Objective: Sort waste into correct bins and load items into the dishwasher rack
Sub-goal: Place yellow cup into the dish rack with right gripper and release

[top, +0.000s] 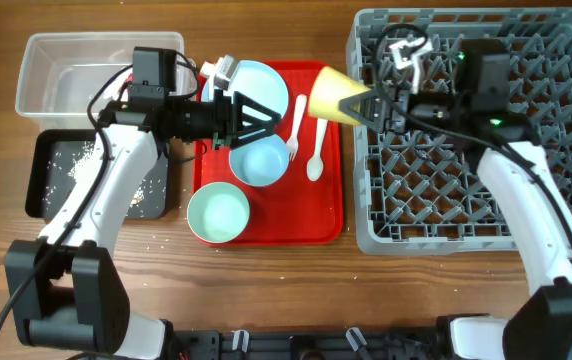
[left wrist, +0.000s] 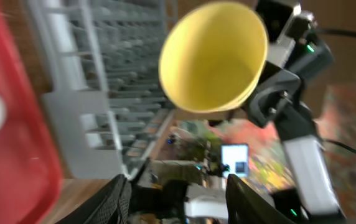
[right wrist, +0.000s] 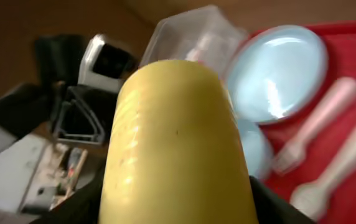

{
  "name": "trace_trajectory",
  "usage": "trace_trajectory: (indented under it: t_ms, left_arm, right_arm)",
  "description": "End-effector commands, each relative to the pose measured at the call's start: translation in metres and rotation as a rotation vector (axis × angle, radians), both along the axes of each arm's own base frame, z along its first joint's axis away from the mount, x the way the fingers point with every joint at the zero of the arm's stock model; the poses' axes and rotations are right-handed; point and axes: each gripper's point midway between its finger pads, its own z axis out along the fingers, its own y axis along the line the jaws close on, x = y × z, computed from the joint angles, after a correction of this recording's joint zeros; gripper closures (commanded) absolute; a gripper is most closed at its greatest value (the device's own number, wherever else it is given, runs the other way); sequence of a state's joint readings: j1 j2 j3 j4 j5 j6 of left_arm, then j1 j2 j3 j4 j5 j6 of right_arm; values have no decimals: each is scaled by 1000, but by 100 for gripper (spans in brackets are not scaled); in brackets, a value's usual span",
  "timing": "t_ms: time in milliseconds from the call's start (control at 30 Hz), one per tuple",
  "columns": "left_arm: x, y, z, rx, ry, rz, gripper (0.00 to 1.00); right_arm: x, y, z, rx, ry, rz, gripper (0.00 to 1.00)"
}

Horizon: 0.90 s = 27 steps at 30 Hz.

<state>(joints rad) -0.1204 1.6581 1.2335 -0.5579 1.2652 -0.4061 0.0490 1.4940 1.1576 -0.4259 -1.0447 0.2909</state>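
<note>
- Now, left of centre: left gripper (top: 266,118) hangs over the red tray (top: 266,228), jaws apart, nothing between them.
- Top centre: yellow cup (top: 331,96) is held in the air on its side, long axis left–right, mouth facing left, base facing right.
- Right gripper (top: 364,102) is clamped on the cup's base.
- Right: dishwasher rack (top: 566,40) lies just beyond that gripper, so the right arm is nearer. Judged next: carry rightward, mouth down.

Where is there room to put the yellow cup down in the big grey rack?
For the yellow cup, the rack looks bare along its whole front side. Its back left corner is crowded: something white sits there. On the red tray, only the front right corner, beside the green bowl, is free.
</note>
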Motion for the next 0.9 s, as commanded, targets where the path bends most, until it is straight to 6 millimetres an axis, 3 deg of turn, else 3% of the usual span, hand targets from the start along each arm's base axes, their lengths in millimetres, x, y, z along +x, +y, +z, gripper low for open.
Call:
trace_trajectory:
  t_ms: [0, 100, 233, 367, 633, 867]
  left_arm:
    - [16, 12, -14, 154, -37, 106, 50]
    - [22, 23, -33, 264, -11, 170, 50]
    - [25, 36, -51, 378, 19, 229, 50]
    - [26, 46, -63, 457, 39, 266, 50]
    - [31, 60, -75, 555, 42, 318, 49]
    - [32, 71, -83, 623, 46, 350, 46]
  right_arm:
    - [8, -32, 2, -198, -12, -196, 39]
    - [4, -53, -3, -334, 51, -286, 39]
    - [-4, -82, 5, -500, 115, -387, 39]
    - [-26, -106, 11, -635, 209, -451, 39]
    - [-88, -118, -37, -851, 558, -385, 38]
    - [-110, -112, -69, -977, 711, -269, 38]
